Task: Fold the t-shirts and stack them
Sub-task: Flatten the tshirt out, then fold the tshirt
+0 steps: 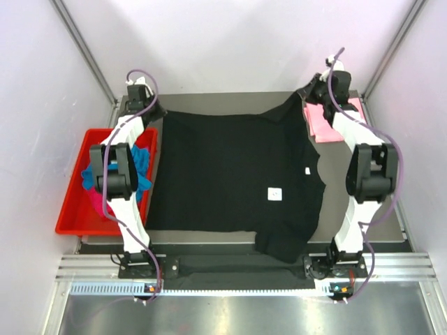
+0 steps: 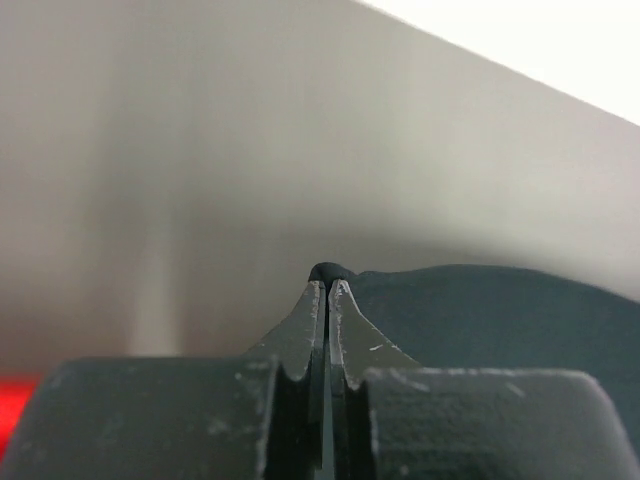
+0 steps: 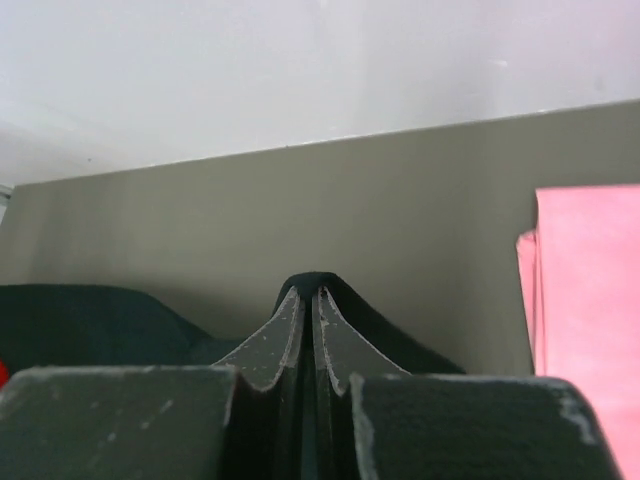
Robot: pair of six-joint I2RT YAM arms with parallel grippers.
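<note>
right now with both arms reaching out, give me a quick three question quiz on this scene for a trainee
1. True or false: the black t-shirt is already folded.
2. Pick one. The left gripper is shut on: A the black t-shirt, B a towel, C nothing.
3. Fill in: the turquoise t-shirt lies in the red ____.
Key: 1 false; 2 A; 3 tray.

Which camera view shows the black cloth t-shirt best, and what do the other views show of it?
The top external view: nearly the whole black cloth t-shirt lies spread out, white tag visible. The wrist views show only small dark folds pinched in the left gripper and right gripper.
</note>
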